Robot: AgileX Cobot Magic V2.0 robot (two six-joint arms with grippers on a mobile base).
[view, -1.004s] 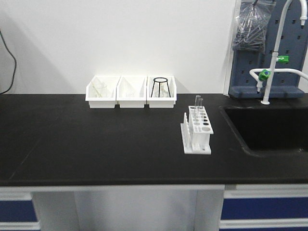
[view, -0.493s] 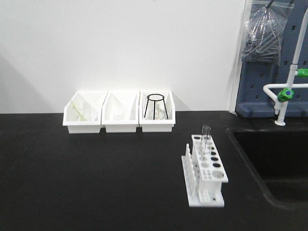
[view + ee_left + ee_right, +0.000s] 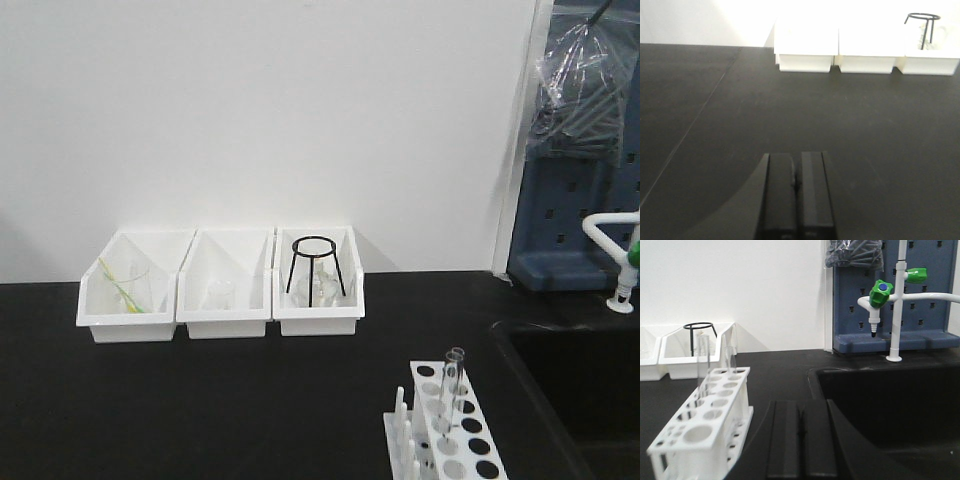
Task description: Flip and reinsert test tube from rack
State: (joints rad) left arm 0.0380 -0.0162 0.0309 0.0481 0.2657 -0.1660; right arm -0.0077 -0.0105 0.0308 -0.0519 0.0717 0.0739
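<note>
The white rack [image 3: 462, 440] stands on the black bench at the lower right of the front view. Clear test tubes [image 3: 453, 385] stand upright in its far holes. In the right wrist view the rack [image 3: 710, 420] is at the left with two tubes [image 3: 704, 360] in its far end. My right gripper [image 3: 801, 407] is shut and empty, low over the bench just right of the rack. My left gripper [image 3: 796, 160] is shut and empty over bare bench, well short of the bins. Neither gripper shows in the front view.
Three white open-front bins [image 3: 220, 285] line the back wall; the right one holds a black wire tripod [image 3: 316, 265]. A black sink [image 3: 890, 405] lies right of the rack. A blue pegboard [image 3: 890, 295] with a white, green-valved faucet [image 3: 880, 292] stands behind it.
The front view has moved closer to the bench and tilted up: the bins and rack appear larger, and the rack has slid to the lower right edge. Nothing on the bench has moved.
</note>
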